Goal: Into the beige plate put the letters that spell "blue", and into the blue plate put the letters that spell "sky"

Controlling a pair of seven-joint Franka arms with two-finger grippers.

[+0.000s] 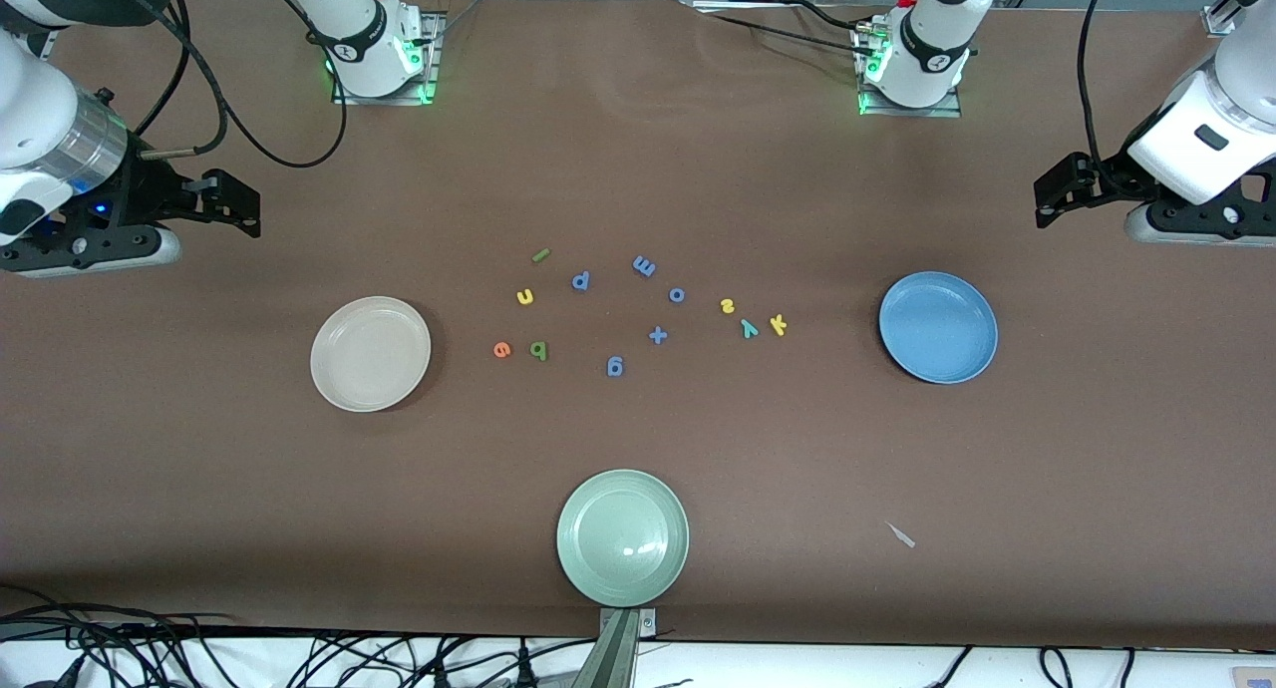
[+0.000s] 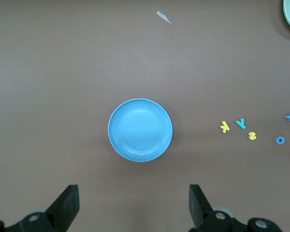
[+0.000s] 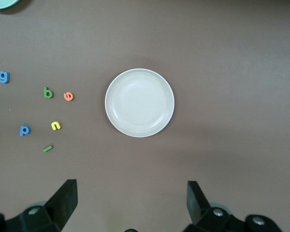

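Beige plate (image 1: pixel 370 354) lies toward the right arm's end, blue plate (image 1: pixel 938 327) toward the left arm's end. "blue" letters between them near the beige plate; olive "l" (image 1: pixel 541 255) lies slanted. "sky" letters (image 1: pixel 752 319) near the blue plate. Left gripper (image 2: pixel 134 205) and right gripper (image 3: pixel 132 203) wait aloft, spread wide, holding nothing.

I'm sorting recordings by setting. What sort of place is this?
Probably a robotics lab bench: two arms bolted to a brown-covered table, loose cables along its edge, and staged props, foam letters between coloured plates.
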